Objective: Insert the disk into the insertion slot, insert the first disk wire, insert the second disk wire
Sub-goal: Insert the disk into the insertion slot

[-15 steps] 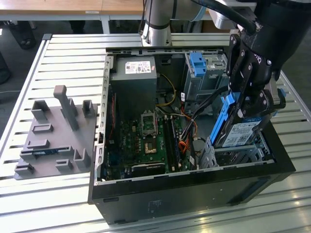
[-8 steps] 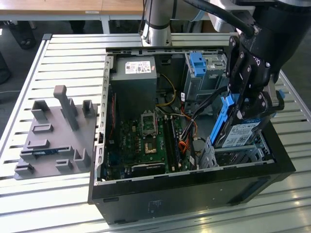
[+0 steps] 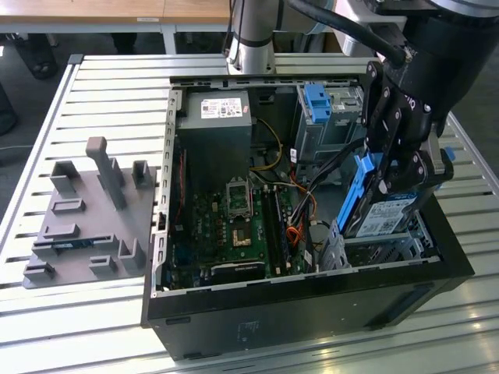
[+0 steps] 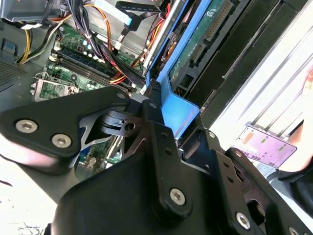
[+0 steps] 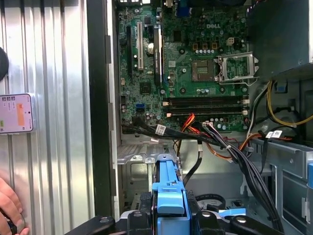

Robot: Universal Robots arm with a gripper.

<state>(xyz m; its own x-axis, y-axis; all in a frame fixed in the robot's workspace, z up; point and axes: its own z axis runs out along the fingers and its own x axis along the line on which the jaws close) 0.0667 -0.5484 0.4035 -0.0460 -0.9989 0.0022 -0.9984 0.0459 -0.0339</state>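
My gripper (image 3: 392,173) is shut on the disk (image 3: 384,216), a silver-grey drive with a white-and-blue label in a bright blue carrier (image 3: 361,183). The disk hangs steeply tilted at the front right of the open computer case in the exterior view, its low end just over the insertion slot (image 3: 386,251), a low grey perforated cage. In both wrist views the black fingers (image 4: 105,100) clamp the carrier's blue tab (image 4: 172,105) (image 5: 168,188), and grey cage metal (image 5: 134,159) lies beyond it. A bundle of black, red and orange cables (image 5: 227,144) runs loose beside the cage.
A taller grey cage with a blue latch (image 3: 318,103) stands behind the disk. The motherboard (image 3: 234,222) and power supply (image 3: 214,128) fill the case's left half. A grey fixture plate (image 3: 86,218) lies on the slatted table. A person's hand (image 5: 9,205) rests near the case.
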